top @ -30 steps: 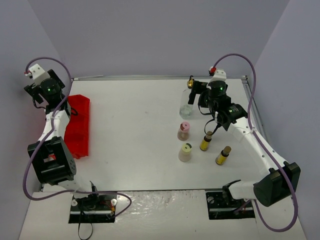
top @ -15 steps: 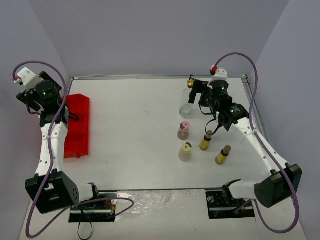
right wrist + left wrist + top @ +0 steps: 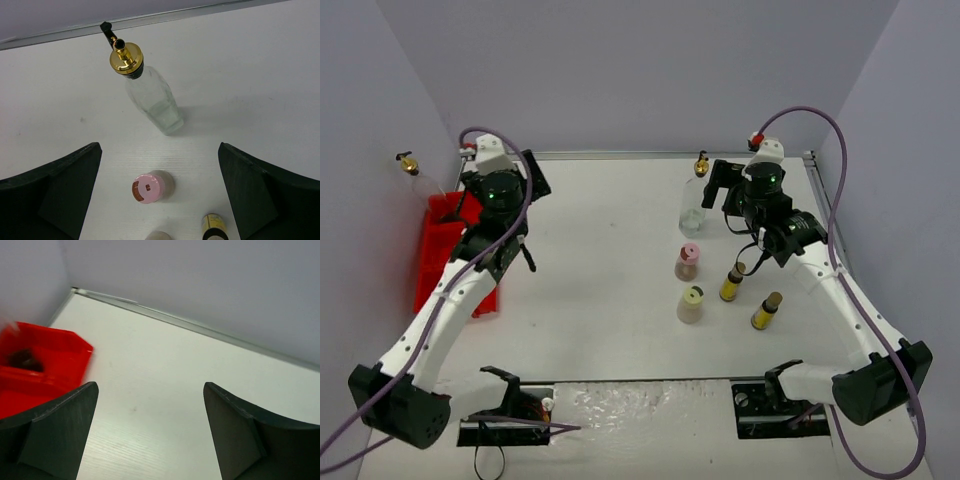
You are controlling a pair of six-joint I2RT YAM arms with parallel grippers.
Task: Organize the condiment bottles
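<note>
lab-style robot test cell, not a kitchen or home. bare white tabletop [image 3: 600, 290] boxed in by plain lilac walls [image 3: 620, 70], metal strip [image 3: 610, 154] along far edge. two white-and-black robot arms [image 3: 455, 295] bolted on mount plates [image 3: 505, 420] at near edge, purple cables [image 3: 810, 112] looped in open air. only props: red bin [image 3: 438, 245] and a few condiment bottles [image 3: 690, 306] standing on the bare surface.

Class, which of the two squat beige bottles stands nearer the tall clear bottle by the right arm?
The pink-capped one: it stands just in front of the clear bottle, while the yellow-capped one stands beyond the pink one, farther away.
</note>
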